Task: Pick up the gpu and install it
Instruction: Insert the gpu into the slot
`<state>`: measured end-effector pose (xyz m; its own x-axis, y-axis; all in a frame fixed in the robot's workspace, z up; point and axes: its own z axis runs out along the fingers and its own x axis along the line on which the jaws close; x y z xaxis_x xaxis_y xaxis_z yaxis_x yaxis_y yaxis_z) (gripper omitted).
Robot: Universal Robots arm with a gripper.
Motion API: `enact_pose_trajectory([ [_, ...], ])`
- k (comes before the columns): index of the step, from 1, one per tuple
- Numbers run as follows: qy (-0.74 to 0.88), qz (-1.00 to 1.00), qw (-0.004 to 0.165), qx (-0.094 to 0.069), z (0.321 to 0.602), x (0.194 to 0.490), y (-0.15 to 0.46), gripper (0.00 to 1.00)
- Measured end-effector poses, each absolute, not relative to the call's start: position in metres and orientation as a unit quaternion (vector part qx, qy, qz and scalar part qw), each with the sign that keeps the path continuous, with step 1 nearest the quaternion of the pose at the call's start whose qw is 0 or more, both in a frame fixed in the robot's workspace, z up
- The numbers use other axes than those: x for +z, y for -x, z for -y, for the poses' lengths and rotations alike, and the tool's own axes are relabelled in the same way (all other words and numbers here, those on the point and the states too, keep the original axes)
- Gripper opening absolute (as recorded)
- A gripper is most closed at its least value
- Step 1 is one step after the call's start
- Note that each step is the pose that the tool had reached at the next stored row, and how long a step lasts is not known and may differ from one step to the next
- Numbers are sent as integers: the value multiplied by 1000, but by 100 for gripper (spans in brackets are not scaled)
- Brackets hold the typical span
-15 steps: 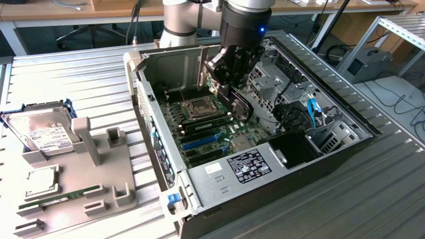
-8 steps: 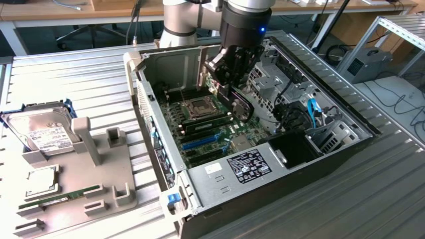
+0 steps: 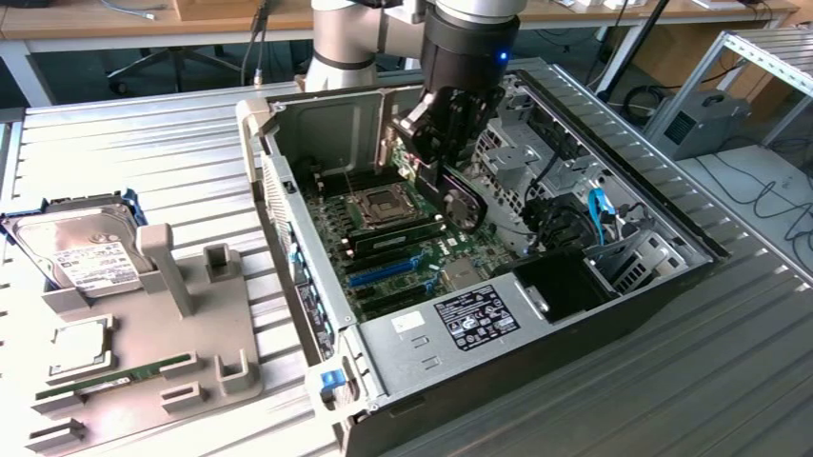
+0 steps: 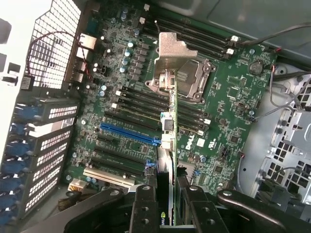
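Gripper (image 4: 167, 208): is pinching the gpu (image 4: 170, 124) between its fingers, inside the open computer case (image 3: 546, 381).
Gpu: is hanging edge-on over the motherboard (image 4: 233, 107), metal bracket end farthest from the fingers; in the exterior view, at three o'clock from the processor socket (image 3: 381, 205).
Blue slot (image 3: 381, 273): is sitting at seven o'clock from the card.
Hard drive (image 3: 83, 252): is resting on the gray tray (image 3: 190, 362), at nine o'clock from the case.

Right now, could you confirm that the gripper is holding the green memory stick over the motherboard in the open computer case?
Not quite: the gripper is holding the black graphics card over the motherboard in the open computer case, as the wrist view shows. The green memory stick lies on the grey tray.
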<state>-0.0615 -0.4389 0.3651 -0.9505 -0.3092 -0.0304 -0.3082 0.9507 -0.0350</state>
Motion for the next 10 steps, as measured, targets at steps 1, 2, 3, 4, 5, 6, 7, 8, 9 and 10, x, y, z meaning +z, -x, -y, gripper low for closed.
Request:
enact_pose_trajectory([
  [1,158,-987,18,-15,439,365,61,26],
  [2,160,-987,18,-15,439,365,61,26],
  [3,161,-987,18,-15,439,365,61,26],
  [4,162,-986,18,-15,439,365,61,26],
  [5,164,-986,18,-15,439,365,61,26],
  [6,165,-986,18,-15,439,365,61,26],
  [7,166,-986,18,-15,439,365,61,26],
  [8,167,-986,18,-15,439,365,61,26],
  [9,169,-985,18,-15,439,365,61,26],
  [10,170,-985,18,-15,439,365,61,26],
])
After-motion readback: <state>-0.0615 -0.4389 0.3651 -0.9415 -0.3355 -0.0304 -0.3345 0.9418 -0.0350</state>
